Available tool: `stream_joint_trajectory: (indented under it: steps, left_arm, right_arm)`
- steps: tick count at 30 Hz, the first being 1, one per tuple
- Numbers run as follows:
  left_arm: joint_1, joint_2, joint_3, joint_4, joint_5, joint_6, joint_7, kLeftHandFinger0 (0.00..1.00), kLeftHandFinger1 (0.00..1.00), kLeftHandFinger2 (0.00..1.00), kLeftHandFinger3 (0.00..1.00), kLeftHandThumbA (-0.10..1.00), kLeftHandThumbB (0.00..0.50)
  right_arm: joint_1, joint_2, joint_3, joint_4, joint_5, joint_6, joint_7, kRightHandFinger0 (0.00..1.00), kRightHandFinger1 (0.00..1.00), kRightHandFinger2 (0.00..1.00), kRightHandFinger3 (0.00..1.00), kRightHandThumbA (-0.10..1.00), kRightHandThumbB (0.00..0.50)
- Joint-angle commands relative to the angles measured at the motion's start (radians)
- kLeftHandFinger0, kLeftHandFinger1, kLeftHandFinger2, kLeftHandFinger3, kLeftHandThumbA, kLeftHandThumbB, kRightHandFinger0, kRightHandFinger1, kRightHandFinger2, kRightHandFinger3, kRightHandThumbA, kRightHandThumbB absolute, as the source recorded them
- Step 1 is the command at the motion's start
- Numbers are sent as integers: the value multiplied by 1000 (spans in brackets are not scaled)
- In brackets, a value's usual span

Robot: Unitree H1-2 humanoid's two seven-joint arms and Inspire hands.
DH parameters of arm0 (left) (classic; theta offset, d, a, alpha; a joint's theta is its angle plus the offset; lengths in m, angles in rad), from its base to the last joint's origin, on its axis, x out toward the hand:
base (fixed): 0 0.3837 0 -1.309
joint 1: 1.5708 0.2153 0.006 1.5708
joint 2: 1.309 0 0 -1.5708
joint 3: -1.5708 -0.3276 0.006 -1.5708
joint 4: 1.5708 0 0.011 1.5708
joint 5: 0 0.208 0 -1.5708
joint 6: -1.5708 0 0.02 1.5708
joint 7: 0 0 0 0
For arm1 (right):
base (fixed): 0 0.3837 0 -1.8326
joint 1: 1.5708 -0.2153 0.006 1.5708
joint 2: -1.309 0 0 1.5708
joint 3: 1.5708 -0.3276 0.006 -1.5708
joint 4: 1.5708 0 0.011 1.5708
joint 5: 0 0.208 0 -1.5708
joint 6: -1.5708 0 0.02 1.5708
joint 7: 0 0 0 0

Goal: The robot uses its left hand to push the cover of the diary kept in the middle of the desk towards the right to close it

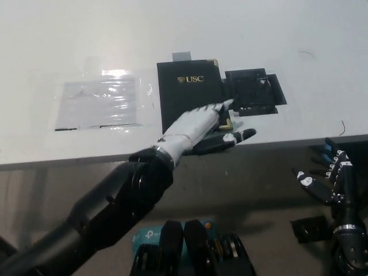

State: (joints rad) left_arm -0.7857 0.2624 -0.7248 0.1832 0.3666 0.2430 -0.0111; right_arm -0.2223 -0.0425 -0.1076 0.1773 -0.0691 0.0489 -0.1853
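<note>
Matt black diary [192,92] cover with gilt lettering; glossy clear plastic sheet [100,103] left; smooth white desk [287,34].

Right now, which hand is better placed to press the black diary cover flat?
Left. The white left hand hovers fingers spread over the lower right part of the black diary with gold USC lettering, on the white desk. The black right hand hangs open below the desk edge, apart from it.
</note>
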Motion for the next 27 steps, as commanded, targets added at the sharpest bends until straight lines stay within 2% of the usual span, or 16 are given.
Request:
stream_joint_trajectory:
  steps: [1, 3, 4, 6, 7, 11, 15, 16, 17, 18, 19, 20, 22, 23, 25, 27]
  left_arm:
    - [-38, 4, 56, -153, 103, -95, 3, 1000, 1000, 1000, 1000, 1000, 285]
    - [-15, -2, 85, -204, 102, -103, -5, 1000, 1000, 1000, 1000, 1000, 295]
    - [33, -4, 114, -323, 71, -70, -26, 1000, 1000, 1000, 1000, 1000, 326]
    - [67, -6, 134, -390, 83, -51, -40, 1000, 1000, 1000, 1000, 1000, 333]
    - [154, -5, 169, -509, 56, -38, -27, 1000, 1000, 1000, 1000, 1000, 383]
    - [353, 34, 260, -606, 15, -133, 25, 1000, 1000, 1000, 1000, 1000, 334]
    - [522, 22, 405, -590, -40, -230, 79, 1000, 1000, 1000, 1000, 1000, 216]
    - [571, 19, 451, -573, -20, -252, 109, 1000, 1000, 1000, 1000, 1000, 230]
    - [611, 20, 491, -559, -37, -283, 111, 1000, 1000, 1000, 1000, 1000, 205]
    - [686, 16, 563, -524, -92, -300, 128, 1000, 1000, 1000, 1000, 1000, 223]
    - [696, 10, 576, -520, -95, -306, 123, 998, 1000, 1000, 1000, 1000, 223]
    - [743, 10, 633, -451, -184, -383, 113, 986, 1000, 1000, 1000, 1000, 172]
    - [789, 24, 686, -378, -209, -438, 106, 987, 1000, 1000, 1000, 1000, 128]
    - [806, 23, 711, -359, -208, -438, 107, 983, 1000, 1000, 1000, 1000, 157]
    - [834, 35, 748, -307, -203, -468, 111, 995, 1000, 1000, 1000, 1000, 176]
    - [855, 47, 796, -214, -258, -562, 104, 947, 1000, 1000, 1000, 1000, 166]
  right_arm:
    - [-10, -9, -2, -28, 1, -39, 4, 503, 688, 801, 876, 860, 50]
    - [-13, -8, -1, -32, 0, -29, 3, 504, 690, 803, 875, 866, 43]
    - [-16, -13, 1, -25, -6, -39, 3, 502, 683, 796, 871, 868, 52]
    - [-18, -12, 2, -27, -5, -32, 5, 499, 679, 792, 868, 869, 53]
    - [-19, -14, 3, -24, -5, -36, 6, 508, 687, 797, 875, 866, 49]
    - [-19, -25, 11, -30, -16, -41, 12, 520, 699, 814, 893, 866, 26]
    - [-26, -29, 5, -35, -5, -29, 13, 544, 715, 816, 897, 881, 43]
    - [-25, -29, 6, -33, -4, -34, 13, 543, 716, 816, 898, 884, 43]
    - [-24, -23, 4, -38, 3, -25, 11, 520, 706, 812, 892, 879, 50]
    - [-24, -16, -1, -41, 13, -14, 9, 540, 716, 814, 888, 863, 49]
    - [-21, -15, -2, -42, 15, -13, 9, 542, 716, 814, 888, 860, 49]
    - [-19, -15, -3, -46, 13, -7, 6, 561, 719, 811, 893, 868, 61]
    - [-21, -23, 3, -44, -5, -7, 3, 572, 722, 816, 901, 885, 40]
    - [-24, -24, 4, -42, -6, -8, 3, 574, 722, 817, 903, 890, 35]
    - [-29, -27, 7, -33, -13, -20, 1, 567, 716, 815, 899, 905, 44]
    - [-31, -27, 10, -29, -20, -27, -4, 551, 708, 807, 886, 925, 56]
